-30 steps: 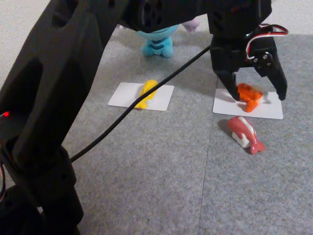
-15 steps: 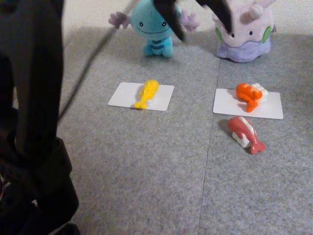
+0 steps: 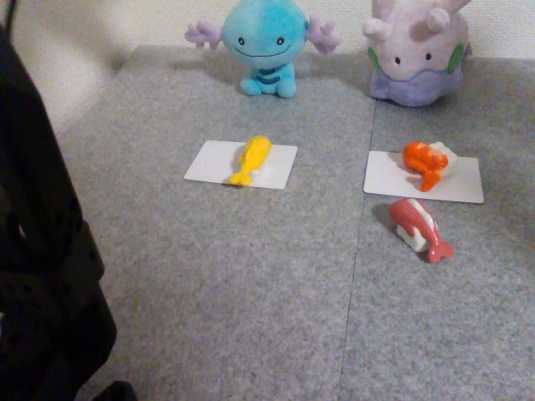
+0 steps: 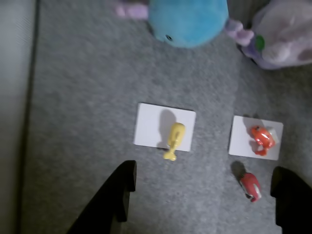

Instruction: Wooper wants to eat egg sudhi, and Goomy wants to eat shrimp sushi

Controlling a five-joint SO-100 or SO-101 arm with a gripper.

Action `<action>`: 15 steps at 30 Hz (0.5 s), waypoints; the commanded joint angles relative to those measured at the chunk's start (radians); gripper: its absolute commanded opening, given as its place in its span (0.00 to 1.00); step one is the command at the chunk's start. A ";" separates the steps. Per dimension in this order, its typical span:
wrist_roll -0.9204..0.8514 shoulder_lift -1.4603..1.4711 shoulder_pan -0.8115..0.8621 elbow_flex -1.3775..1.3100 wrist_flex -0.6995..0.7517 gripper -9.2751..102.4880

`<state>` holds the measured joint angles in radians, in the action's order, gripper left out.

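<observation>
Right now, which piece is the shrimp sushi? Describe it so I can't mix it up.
Find Goomy, the lilac plush at the back right in the fixed view. On the white card before it lies the shrimp sushi: bright orange, striped. The pinkish-red piece lies off the card, on the carpet.

Wooper (image 3: 266, 42): bright blue, purple gills, darker blue belly stripes. Goomy (image 3: 416, 52): pale lilac, green cheek spots, darker purple base. Egg sudhi (image 3: 252, 158): plain yellow. Shrimp sushi (image 3: 426, 163): orange, striped, over white. Third sushi piece (image 3: 420, 227): pinkish red on white. Two cards (image 3: 241, 164): white. Mat (image 3: 251, 276): grey. My fingers (image 4: 114, 197): black.
</observation>
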<state>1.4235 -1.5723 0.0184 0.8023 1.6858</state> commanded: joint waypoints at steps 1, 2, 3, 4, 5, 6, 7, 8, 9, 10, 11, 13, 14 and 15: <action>0.041 -0.081 -0.025 -0.037 0.015 0.37; 0.051 -0.094 -0.034 -0.037 0.015 0.37; 0.058 -0.103 -0.040 -0.037 0.015 0.37; 0.064 -0.112 -0.044 -0.031 0.015 0.37; 0.069 -0.126 -0.046 -0.015 0.015 0.37; 0.069 -0.143 -0.048 0.008 0.015 0.37; 0.071 -0.161 -0.057 0.037 0.015 0.37; 0.071 -0.181 -0.064 0.072 0.015 0.37; 0.069 -0.206 -0.067 0.110 0.015 0.37; 0.069 -0.233 -0.067 0.150 0.014 0.37; 0.067 -0.262 -0.069 0.192 0.011 0.37; 0.066 -0.322 -0.069 0.272 0.000 0.37; 0.066 -0.353 -0.069 0.311 -0.017 0.37; 0.066 -0.383 -0.069 0.353 -0.031 0.37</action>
<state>1.4864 -1.8745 -0.0476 1.1014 1.6797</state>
